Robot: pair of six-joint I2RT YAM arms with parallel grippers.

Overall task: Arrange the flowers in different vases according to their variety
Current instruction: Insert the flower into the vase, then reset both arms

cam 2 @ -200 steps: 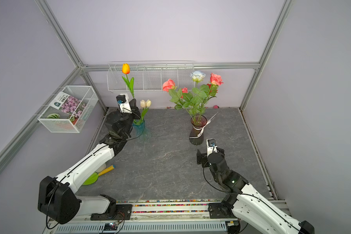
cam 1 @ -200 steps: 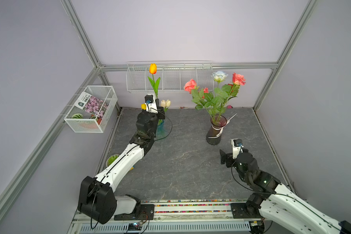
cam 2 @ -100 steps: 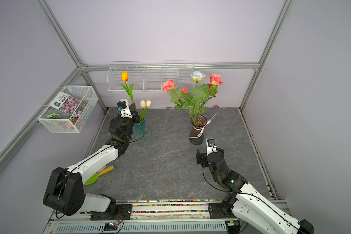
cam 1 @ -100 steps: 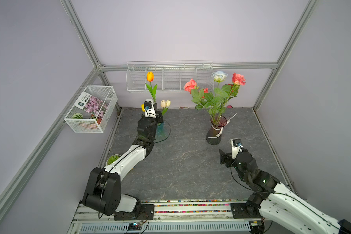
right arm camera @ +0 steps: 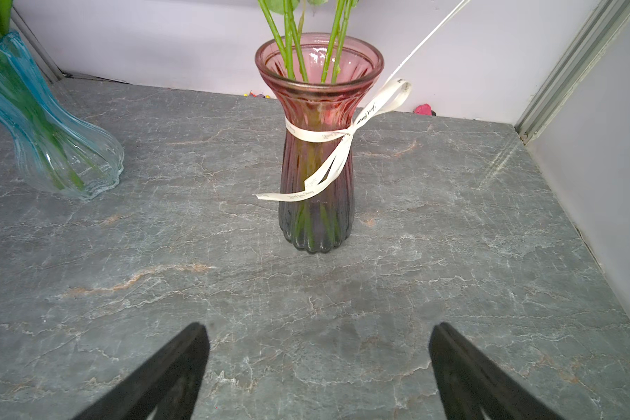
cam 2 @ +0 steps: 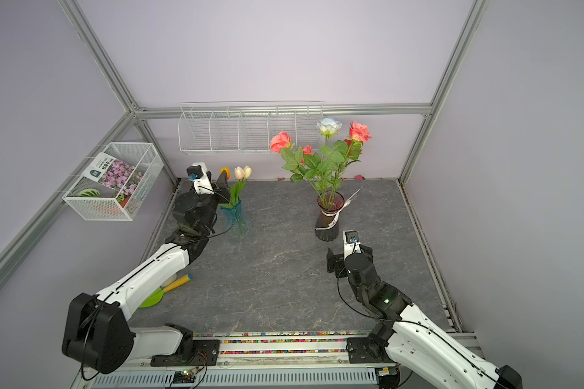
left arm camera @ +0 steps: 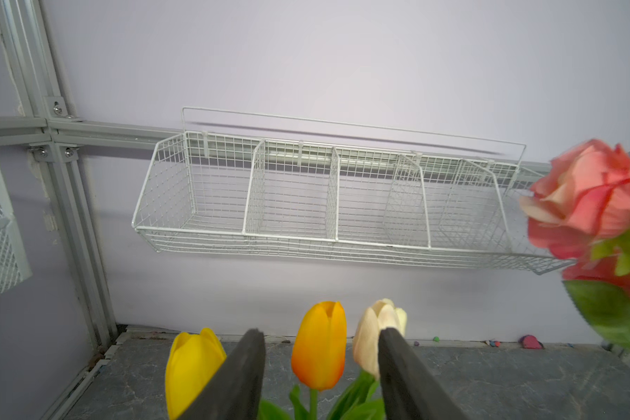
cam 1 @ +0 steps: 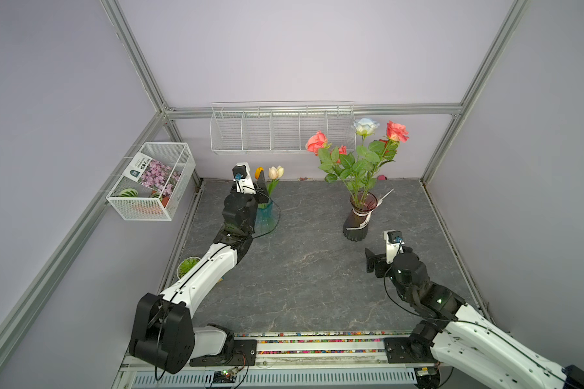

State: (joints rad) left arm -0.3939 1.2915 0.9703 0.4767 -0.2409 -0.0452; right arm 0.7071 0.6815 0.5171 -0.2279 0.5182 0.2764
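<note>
Left jaws parted astride orange tulip [left arm camera: 319, 345]; right jaws spread, facing maroon vase [right arm camera: 315, 174].

We can read no text for certain. The white-and-purple flower-picture packet [cam 1: 155, 175] in the white wire-mesh basket [cam 1: 139, 212] bears dark characters on its white top strip, too small for us to make out. The cream ribbon [right arm camera: 324, 136] tied round the dark pink-maroon ribbed glass vase [right arm camera: 315, 218] carries fine cursive print that we cannot decipher.
</note>
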